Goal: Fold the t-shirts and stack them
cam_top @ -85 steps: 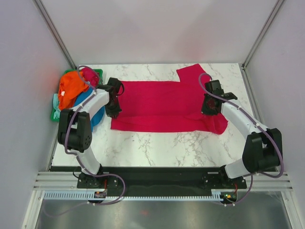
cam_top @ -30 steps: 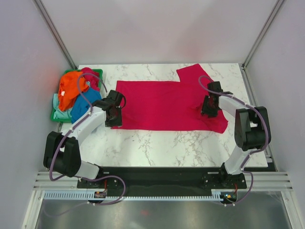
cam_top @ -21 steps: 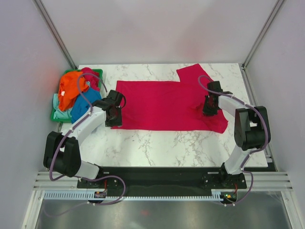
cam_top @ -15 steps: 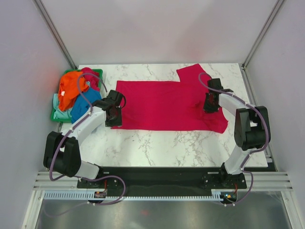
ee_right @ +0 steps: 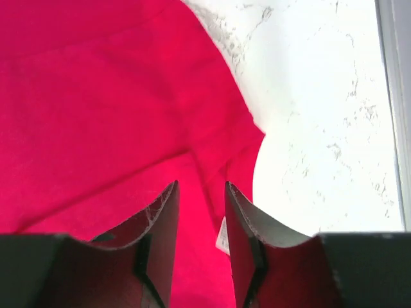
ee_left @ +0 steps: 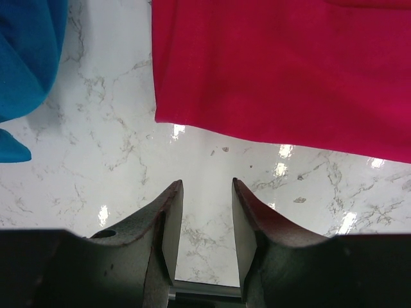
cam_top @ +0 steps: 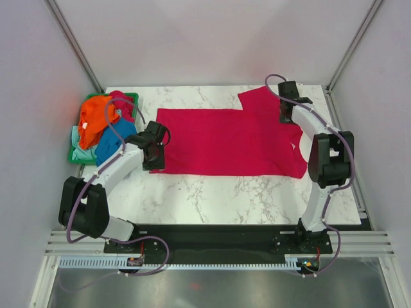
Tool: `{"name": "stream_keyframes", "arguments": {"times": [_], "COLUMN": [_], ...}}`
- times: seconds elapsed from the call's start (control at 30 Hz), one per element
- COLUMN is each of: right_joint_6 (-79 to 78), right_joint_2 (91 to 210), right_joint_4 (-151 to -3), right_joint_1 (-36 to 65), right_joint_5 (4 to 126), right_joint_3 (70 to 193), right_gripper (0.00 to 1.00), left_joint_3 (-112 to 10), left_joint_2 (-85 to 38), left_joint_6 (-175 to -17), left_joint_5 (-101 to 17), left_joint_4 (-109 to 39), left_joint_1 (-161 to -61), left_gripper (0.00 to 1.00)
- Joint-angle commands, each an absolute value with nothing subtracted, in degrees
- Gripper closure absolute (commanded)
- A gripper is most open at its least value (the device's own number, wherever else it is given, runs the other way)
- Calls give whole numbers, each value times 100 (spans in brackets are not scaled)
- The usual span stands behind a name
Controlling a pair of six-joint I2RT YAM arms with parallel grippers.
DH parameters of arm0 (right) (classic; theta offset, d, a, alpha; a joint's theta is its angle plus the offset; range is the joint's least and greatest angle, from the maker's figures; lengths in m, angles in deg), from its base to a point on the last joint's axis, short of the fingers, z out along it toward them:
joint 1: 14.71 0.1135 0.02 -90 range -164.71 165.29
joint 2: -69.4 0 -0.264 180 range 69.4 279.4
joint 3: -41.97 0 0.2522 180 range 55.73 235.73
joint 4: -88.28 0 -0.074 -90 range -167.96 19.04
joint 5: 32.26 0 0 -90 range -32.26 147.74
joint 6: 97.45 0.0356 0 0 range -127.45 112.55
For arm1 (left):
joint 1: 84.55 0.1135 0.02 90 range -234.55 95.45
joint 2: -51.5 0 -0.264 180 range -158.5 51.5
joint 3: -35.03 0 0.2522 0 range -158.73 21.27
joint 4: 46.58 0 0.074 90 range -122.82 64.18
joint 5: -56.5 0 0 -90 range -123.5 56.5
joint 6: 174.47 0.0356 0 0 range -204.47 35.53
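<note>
Right wrist and top external views show a label, perhaps, on magenta shirt.

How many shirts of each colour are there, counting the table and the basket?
Magenta-red shirt, spread on the table: 1
Orange shirt, in the green basket: 1
Blue shirt, in the basket: 1
Pale mint shirt, in the basket: 1
Total: 4
Some red cloth also shows in the basket; I cannot tell whether it is a fifth shirt.
</note>
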State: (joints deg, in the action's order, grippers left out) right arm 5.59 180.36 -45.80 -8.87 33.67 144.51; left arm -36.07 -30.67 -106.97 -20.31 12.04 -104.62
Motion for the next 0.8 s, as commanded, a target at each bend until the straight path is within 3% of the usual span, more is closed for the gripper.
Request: {"name": "stream_keyframes", "arguments": {"times": [0.0,0.17,0.27,0.53,0.77], "right_joint_6": [309,817,1414,2383,2445], "right_joint_2": [18427,17550,16514,14475,14138], "right_joint_4": [-4290,-4324,-4491,-4860,-4965], "right_joint_1": [-909,-909,-1049,-1665,-2068], "right_joint_5": [2716,3260,3933,5896,5844], "right_joint_3": [14994,14399,13358,10464,9634], "right_gripper": [56,19,6,6,9], "left_joint_3": [-3638,-3612,-3594,-2822,-1978], "left_joint_2": [-3077,-2989,-2822,-1532,-546], "left_joint_6": [-10503,-10670,-11003,-12295,-13289], "left_joint_5": [-2006,-1865,-1865,-1654,-1742], "left_joint_4": [1103,1112,1199,1174,673], "left_joint_1": [-10520,-10538,-10529,-10433,-10301], "left_gripper": [57,55,51,47,47]}}
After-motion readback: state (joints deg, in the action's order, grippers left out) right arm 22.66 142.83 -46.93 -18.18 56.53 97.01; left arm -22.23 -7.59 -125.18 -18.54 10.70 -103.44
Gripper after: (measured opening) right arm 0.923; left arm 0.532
